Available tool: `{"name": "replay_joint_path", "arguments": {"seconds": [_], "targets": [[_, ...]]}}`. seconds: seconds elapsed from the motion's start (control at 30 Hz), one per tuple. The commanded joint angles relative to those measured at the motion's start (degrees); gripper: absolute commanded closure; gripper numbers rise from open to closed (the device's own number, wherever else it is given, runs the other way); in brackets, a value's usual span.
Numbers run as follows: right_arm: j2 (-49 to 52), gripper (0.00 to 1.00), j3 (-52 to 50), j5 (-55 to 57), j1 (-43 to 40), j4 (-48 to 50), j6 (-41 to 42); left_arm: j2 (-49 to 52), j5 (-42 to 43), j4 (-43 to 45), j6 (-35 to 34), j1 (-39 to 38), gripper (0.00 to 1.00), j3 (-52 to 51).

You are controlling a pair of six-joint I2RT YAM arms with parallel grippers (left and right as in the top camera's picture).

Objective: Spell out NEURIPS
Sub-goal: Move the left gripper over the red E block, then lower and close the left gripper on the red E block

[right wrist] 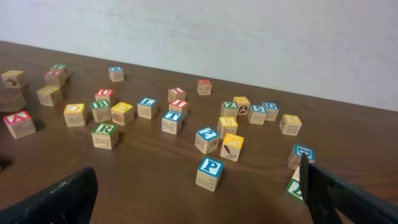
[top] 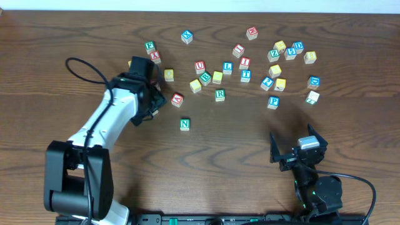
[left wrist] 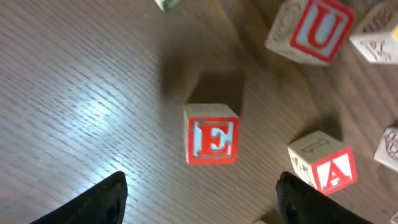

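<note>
E cube (left wrist: 212, 135) sits centred just ahead of the left gripper's (left wrist: 202, 205) spread fingers, A cube (left wrist: 326, 168) close beside it; the right gripper (top: 294, 145), also spread, is well away

The left arm (top: 103, 122) is stretched far forward from its base and slants toward the middle. Its wrist is bent, so the left gripper (left wrist: 200, 183) points down. The two fingers stand apart and grip nothing. The right arm (top: 319, 187) is folded close to its base. The right gripper (right wrist: 198, 171) looks forward, with its jaws spread wide and empty.
</note>
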Motion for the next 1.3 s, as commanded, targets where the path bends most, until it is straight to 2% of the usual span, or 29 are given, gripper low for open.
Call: {"name": "replay_joint_path", "arguments": {"seconds": [0.0,1.27], "targets": [[-0.3,0.01,-0.1,-0.3,-0.3,-0.2,0.1,0.6,1.4,-1.4,0.9,0.8,0.25,3.4],[-0.3,0.01,-0.1,-0.3,-0.3,-0.2,0.1,8.8,-0.1,0.1,4.3,0.8,0.25,3.6]]}}
